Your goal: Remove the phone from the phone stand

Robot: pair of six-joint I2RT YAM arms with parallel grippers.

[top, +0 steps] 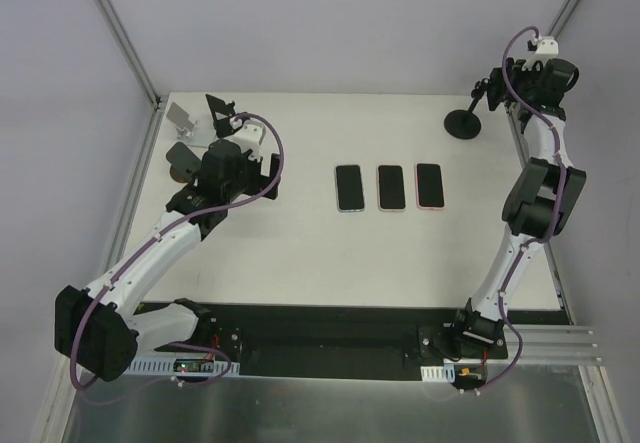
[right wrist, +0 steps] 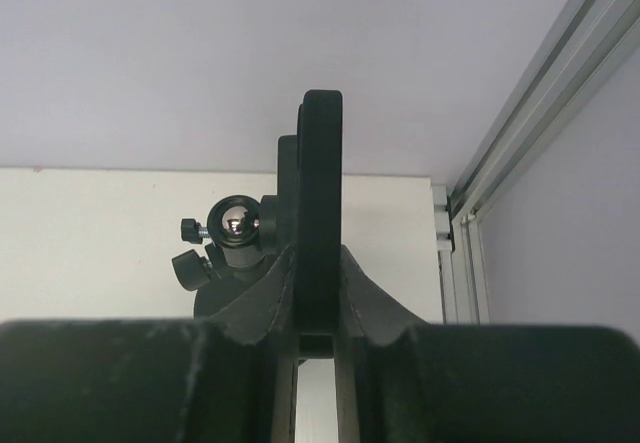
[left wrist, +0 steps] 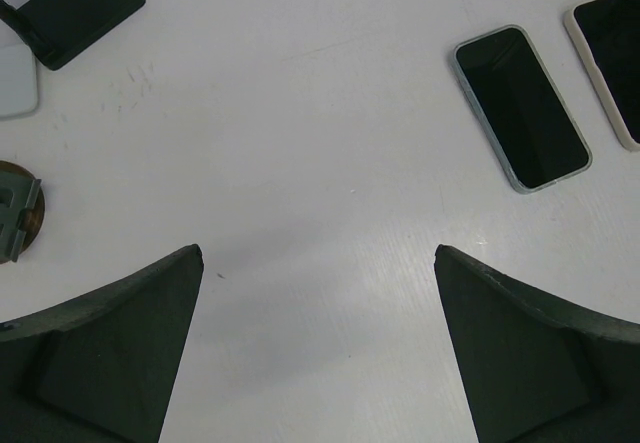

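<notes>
Right jaws clamp the phone stand [right wrist: 321,183] edge-on.

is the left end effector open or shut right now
Open. In the left wrist view the left end effector has its fingers wide apart, with only bare table between them and nothing held.

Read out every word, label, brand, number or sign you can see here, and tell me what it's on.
No text can be read anywhere.
The silver-edged phone, the tan-edged phone and the pink-edged phone: dark blank screens, no logo or digits showing.
The black round-based phone stand: no visible marking.
The small circuit board at the left arm's base: any print is too small to read.
</notes>
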